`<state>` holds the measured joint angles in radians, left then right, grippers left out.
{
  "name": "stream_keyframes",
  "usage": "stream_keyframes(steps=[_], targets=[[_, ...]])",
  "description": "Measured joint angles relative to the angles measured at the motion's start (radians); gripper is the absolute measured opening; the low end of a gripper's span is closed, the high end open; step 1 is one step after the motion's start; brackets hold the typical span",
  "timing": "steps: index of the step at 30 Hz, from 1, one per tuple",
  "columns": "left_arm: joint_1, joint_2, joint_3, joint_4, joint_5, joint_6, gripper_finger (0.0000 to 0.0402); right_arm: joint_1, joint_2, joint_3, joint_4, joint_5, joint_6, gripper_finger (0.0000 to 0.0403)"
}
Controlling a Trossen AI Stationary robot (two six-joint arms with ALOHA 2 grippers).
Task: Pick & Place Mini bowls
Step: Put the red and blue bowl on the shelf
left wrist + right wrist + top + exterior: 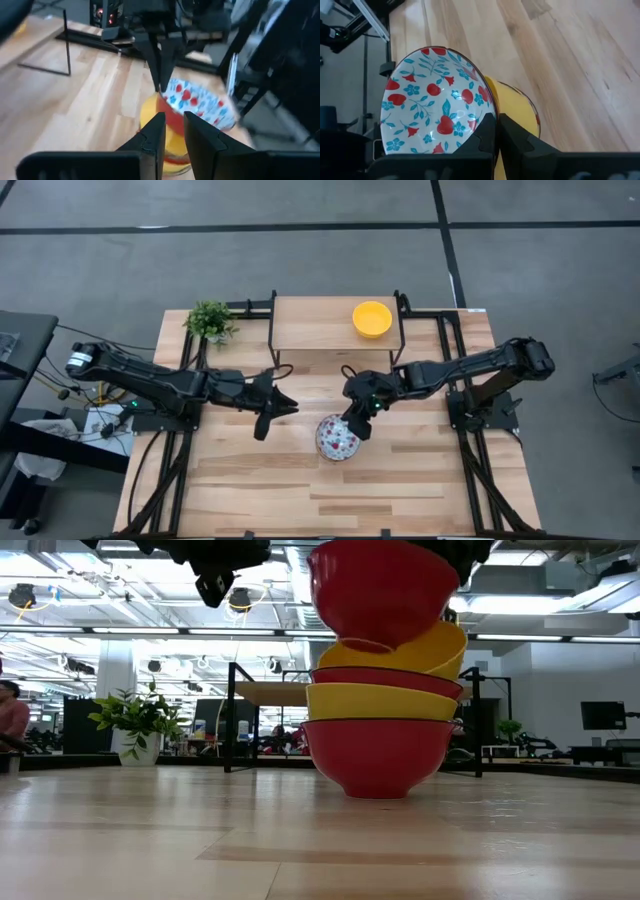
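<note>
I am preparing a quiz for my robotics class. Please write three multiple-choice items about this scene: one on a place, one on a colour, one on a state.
1. Where is the lone yellow bowl?
A. on the shelf
B. by the plant
C. on the floor

2. What colour is the bottom bowl outside?
A. blue
B. red
C. green

3. How does the top bowl sit on the stack?
A. level
B. upside down
C. tilted

Answers:
1 A, the high view shows it on the shelf.
2 B, per the low view.
3 C, it leans in the right end effector, which pinches its rim.
</note>
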<state>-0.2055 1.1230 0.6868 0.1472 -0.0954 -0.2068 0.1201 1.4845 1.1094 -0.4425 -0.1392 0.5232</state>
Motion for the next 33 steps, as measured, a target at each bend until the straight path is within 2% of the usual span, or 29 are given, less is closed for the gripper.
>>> stream_keyframes(steps=[4,13,19,27,33], targets=[[-0.011,0.027,0.0,-0.011,-0.016,0.183,0.0067,-0.015,0.0,0.002,-0.008,-0.036,0.005,0.0],[-0.041,0.089,0.0,-0.005,-0.038,0.404,0.0067,-0.056,0.0,0.002,-0.019,-0.066,0.027,0.0],[-0.042,0.129,-0.001,0.002,-0.052,0.425,0.0067,-0.076,0.0,0.002,-0.006,-0.086,0.04,0.0],[-0.057,0.148,-0.001,0.077,-0.062,0.629,0.0071,-0.098,0.0,0.002,0.051,-0.132,0.089,0.0],[-0.07,0.126,0.002,0.104,-0.096,0.548,0.0102,-0.088,0.0,0.002,0.086,-0.128,0.1,0.0]])
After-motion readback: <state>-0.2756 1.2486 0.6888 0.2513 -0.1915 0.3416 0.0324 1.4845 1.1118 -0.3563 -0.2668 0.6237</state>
